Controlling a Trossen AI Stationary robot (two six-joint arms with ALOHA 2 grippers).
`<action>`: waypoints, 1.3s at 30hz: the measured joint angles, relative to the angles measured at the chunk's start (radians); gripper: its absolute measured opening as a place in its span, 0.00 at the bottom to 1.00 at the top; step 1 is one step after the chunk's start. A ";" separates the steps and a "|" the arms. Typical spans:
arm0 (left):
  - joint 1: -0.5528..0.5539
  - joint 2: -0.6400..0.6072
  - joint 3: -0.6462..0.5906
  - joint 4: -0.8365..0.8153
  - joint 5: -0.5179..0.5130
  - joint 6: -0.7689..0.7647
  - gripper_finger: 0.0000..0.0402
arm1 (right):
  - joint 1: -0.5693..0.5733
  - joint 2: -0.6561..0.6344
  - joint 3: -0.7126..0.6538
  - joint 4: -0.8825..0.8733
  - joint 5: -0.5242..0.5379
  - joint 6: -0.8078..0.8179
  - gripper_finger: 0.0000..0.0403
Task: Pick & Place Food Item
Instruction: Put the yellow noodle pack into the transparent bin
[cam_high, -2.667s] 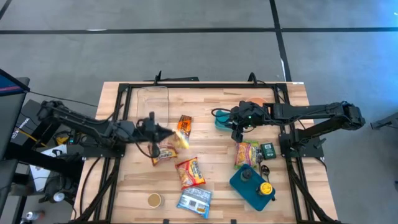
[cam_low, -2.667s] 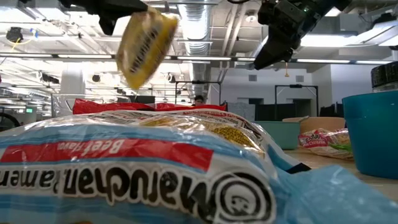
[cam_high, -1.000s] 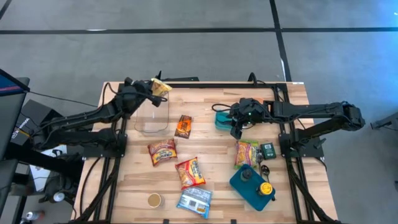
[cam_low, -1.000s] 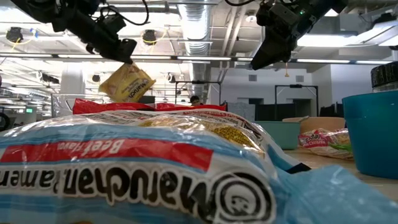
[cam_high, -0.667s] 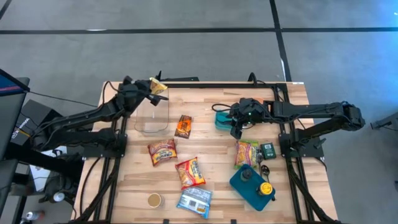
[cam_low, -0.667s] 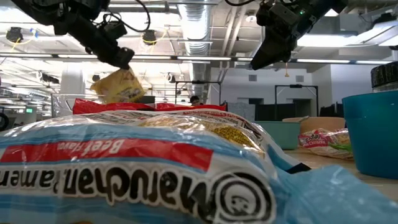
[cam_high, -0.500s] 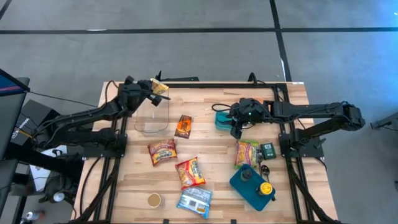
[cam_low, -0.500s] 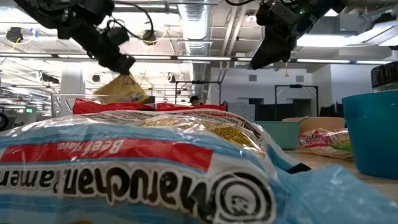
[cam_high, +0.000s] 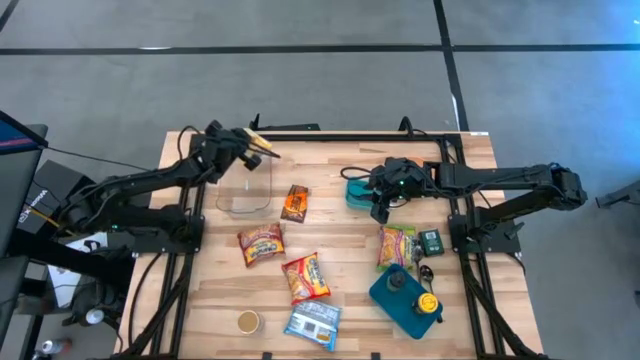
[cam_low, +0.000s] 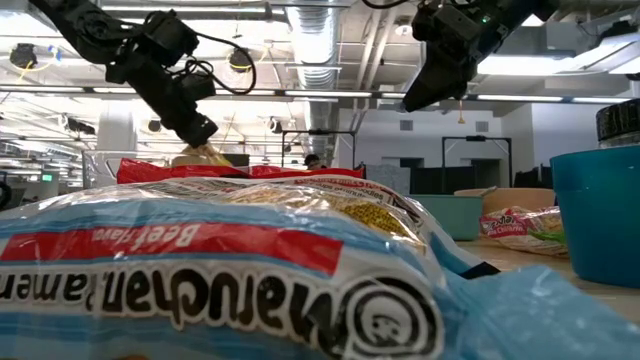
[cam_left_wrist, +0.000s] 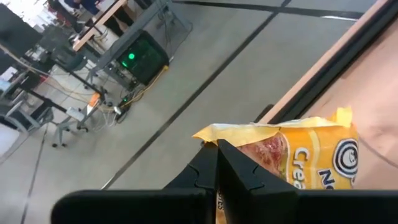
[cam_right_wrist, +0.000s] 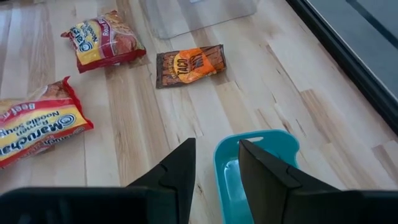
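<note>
Over the far-left corner of the counter (cam_high: 470, 300), above the clear plastic container (cam_high: 246, 180): left claw (cam_high: 262, 147) now lower and tipped further over than a second ago, carrying the yellow snack packet (cam_left_wrist: 298, 152) down toward the container's open mouth. Seen from the low view, packet (cam_low: 197, 157) sunk from mid-air to just above the red wrappers along the skyline, only its top edge showing beneath the dark fingers. Seen from above, reduced to a thin yellow sliver at the claw tip over the container's far rim. Means, in all likelihood, transport finished and placement begun: release into the container probably the next step, not yet made. Clamped fully shut on the packet's crimped upper edge, fingers pressed together with the foil pinched between them, as the left wrist view shows plainly. Packet hanging free, apparently touching nothing else, though contact with the container rim cannot be ruled out. Right claw (cam_high: 381, 205) unmoved throughout, parked over the teal tray (cam_right_wrist: 261, 162) at the counter's far right, fingers (cam_right_wrist: 180, 171) partly apart and holding nothing, tray's edge visible in the gap between them. Other food packets lying untouched on the counter, among them the orange taco packet (cam_high: 295, 203) just right of the container.
</note>
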 joint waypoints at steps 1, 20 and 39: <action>0.006 -0.004 0.000 0.000 0.000 0.000 0.00 | 0.000 0.000 0.000 0.000 0.000 -0.011 0.29; 0.018 -0.029 0.000 0.005 -0.001 0.169 0.00 | 0.002 0.000 0.000 0.017 0.000 -0.012 0.29; -0.005 -0.029 0.000 0.026 -0.001 0.303 0.00 | 0.002 0.000 0.000 0.019 0.000 -0.013 0.29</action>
